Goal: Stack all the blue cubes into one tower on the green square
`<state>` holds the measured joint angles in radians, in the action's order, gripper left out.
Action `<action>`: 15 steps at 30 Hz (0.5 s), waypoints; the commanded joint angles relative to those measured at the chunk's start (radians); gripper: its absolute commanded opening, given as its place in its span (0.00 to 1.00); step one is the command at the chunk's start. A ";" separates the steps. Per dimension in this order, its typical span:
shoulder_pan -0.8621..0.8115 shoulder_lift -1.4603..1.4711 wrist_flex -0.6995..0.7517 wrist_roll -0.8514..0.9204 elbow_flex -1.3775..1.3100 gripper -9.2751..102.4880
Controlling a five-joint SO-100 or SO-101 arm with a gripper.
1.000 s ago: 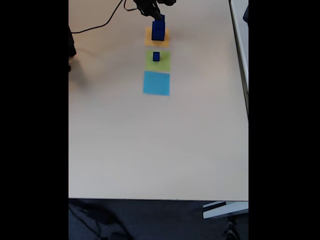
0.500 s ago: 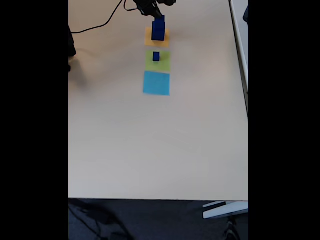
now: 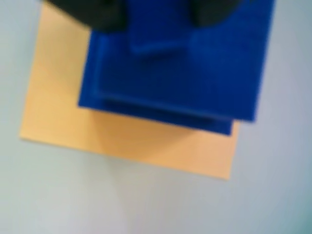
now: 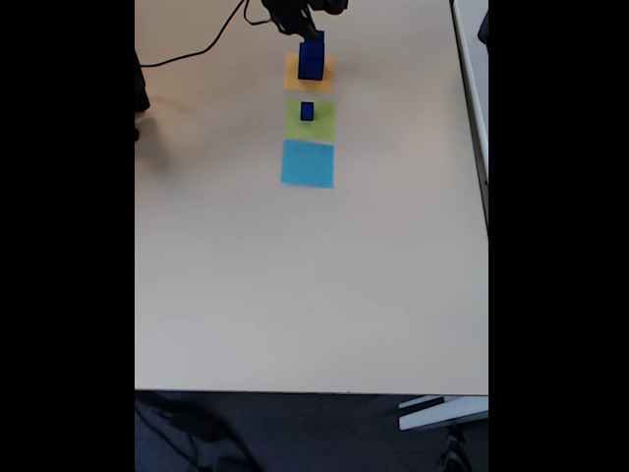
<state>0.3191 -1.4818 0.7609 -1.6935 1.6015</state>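
Note:
Three blue cubes are stacked on the orange-yellow square [image 4: 309, 77]: a smaller cube [image 4: 312, 44] on top of two large ones [image 4: 311, 67]. In the wrist view the large cubes cover much of the orange square [image 3: 131, 141]. The smaller cube [image 3: 157, 24] sits between two dark fingers [image 3: 92, 12] that press against its sides. My gripper [image 4: 307, 29] is at the far end of the table, shut on that smaller cube. A small blue cube [image 4: 308, 111] stands alone on the green square [image 4: 322, 122].
A light-blue paper square [image 4: 308, 163] lies just nearer than the green one. A black cable [image 4: 197, 49] runs across the far left of the table. The table's right edge [image 4: 484, 197] and its near edge [image 4: 314, 391] bound a wide bare beige surface.

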 commanded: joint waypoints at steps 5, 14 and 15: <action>-0.021 -0.063 0.043 0.032 -0.123 0.10; -0.052 -0.069 0.060 0.071 -0.127 0.10; -0.063 -0.074 0.060 0.083 -0.117 0.10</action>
<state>0.2853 -1.4818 0.8191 -1.6383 1.5294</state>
